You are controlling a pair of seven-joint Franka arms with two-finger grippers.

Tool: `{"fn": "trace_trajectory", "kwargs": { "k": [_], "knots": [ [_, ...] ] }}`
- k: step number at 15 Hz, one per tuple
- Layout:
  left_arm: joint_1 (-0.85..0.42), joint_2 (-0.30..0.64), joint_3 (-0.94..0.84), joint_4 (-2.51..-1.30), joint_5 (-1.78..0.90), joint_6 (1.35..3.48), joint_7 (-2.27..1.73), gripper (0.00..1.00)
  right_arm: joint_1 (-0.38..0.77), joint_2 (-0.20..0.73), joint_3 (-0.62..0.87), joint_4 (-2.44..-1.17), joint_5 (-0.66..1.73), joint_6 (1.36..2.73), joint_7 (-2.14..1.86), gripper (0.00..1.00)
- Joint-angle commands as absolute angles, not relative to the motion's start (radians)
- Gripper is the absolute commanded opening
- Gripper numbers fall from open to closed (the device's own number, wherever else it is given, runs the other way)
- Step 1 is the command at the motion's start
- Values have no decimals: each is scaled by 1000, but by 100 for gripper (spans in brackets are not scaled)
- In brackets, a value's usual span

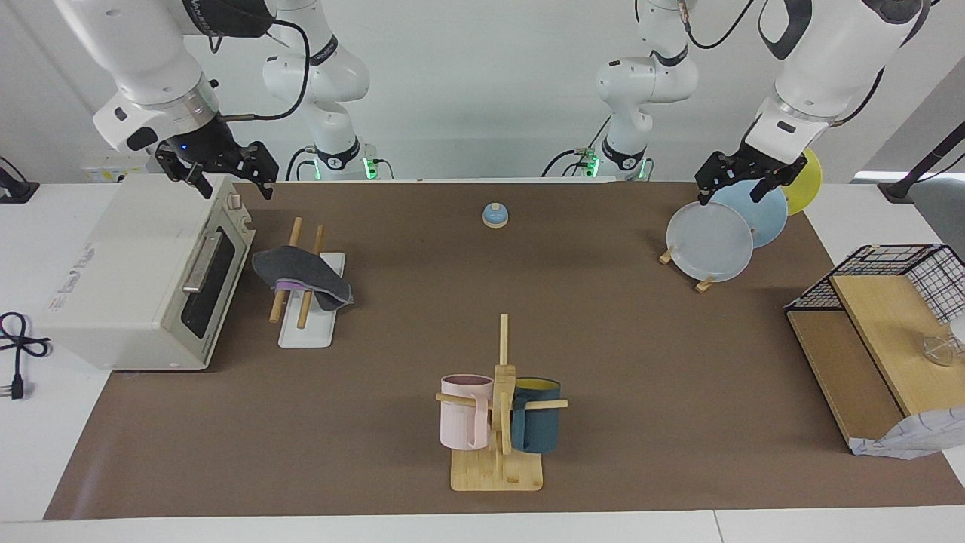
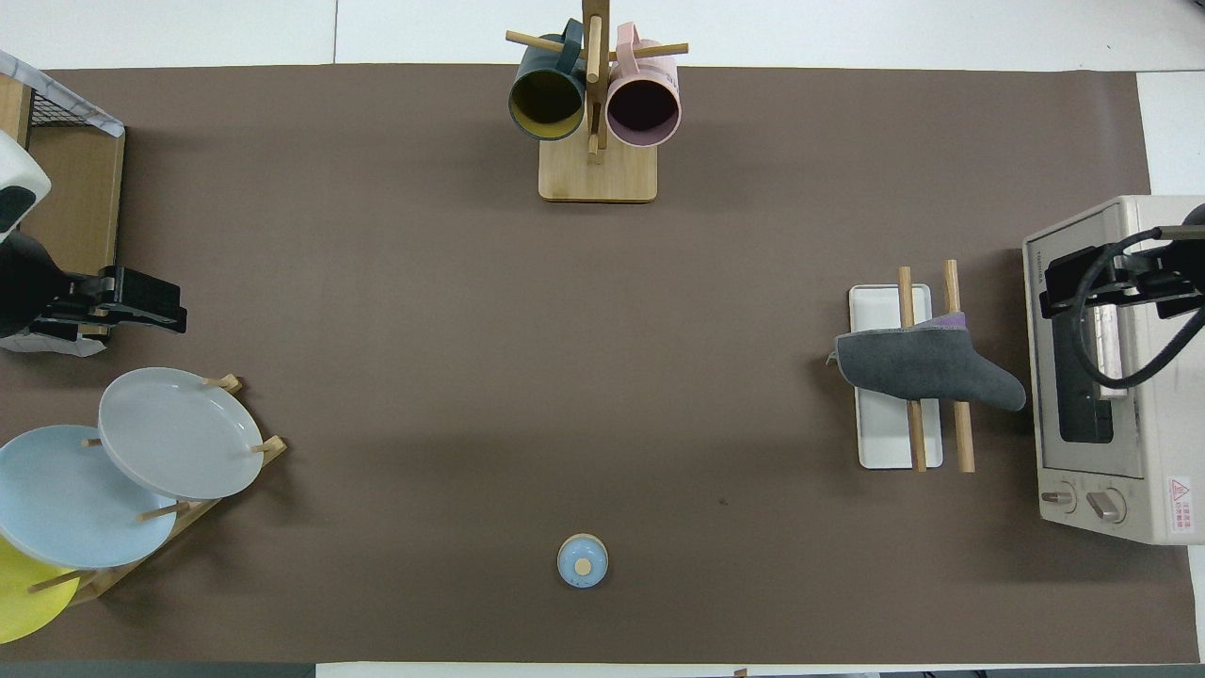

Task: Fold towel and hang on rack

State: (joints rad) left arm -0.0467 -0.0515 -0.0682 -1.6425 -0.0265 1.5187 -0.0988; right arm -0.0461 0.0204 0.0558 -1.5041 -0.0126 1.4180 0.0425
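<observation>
The towel (image 1: 301, 275) hangs folded across the two wooden rods of the rack (image 1: 307, 330), dark grey face out, with a strip of purple showing at one edge. It also shows in the overhead view (image 2: 927, 369), draped over the rack (image 2: 885, 443), with one corner drooping toward the oven. My right gripper (image 1: 234, 183) is open and empty, up in the air over the oven's top, beside the rack; it also shows in the overhead view (image 2: 1047, 282). My left gripper (image 1: 730, 194) (image 2: 174, 309) is open and empty, up over the plate stand.
A white toaster oven (image 1: 143, 279) stands beside the rack at the right arm's end. A mug tree (image 1: 501, 411) with two mugs stands farther from the robots, mid-table. A blue bell (image 1: 495, 216) sits near the robots. The plate stand (image 1: 709, 241) and a wire-and-wood shelf (image 1: 874, 339) are at the left arm's end.
</observation>
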Motion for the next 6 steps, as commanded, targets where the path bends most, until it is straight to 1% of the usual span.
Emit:
{"fn": "trace_trajectory", "kwargs": {
  "k": [1, 6],
  "knots": [
    [-52, -64, -61, -1643, -9, 1506, -101, 100, -46, -5, 55, -1534, -1, 1433, 57, 100],
    [-52, -64, -61, -1643, -9, 1506, -101, 100, -46, -5, 55, -1537, -9, 1439, 55, 100]
  ]
}}
